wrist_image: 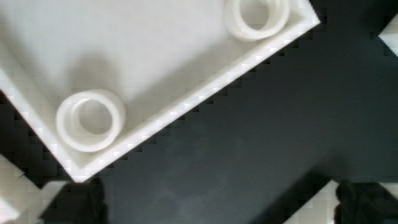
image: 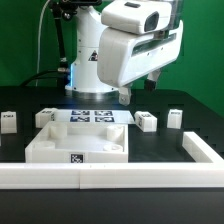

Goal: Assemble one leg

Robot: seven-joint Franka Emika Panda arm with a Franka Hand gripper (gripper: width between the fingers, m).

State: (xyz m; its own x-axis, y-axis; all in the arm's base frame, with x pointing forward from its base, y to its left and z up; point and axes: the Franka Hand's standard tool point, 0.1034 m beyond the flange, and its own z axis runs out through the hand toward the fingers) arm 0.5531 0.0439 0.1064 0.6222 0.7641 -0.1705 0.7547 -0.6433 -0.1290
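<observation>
Front rail (image: 60,178): one, along the counter (image: 160,150) edge, likely fencing parts in.
Panel (image: 80,145): one, rim up, so its holes (wrist_image: 89,115) can take legs.
Legs: four, loose, none attached: left leg (image: 9,121), second leg (image: 46,117), third leg (image: 146,121), right leg (image: 175,118).
Gripper (wrist_image: 217,208): wide, empty, by the panel corner, two holes in its view.

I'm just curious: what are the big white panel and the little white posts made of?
The panel looks like matte white plastic: opaque, even colour, with smooth moulded rings at its corners. The posts show the same flat white, so probably the same plastic; too small to be sure.
</observation>
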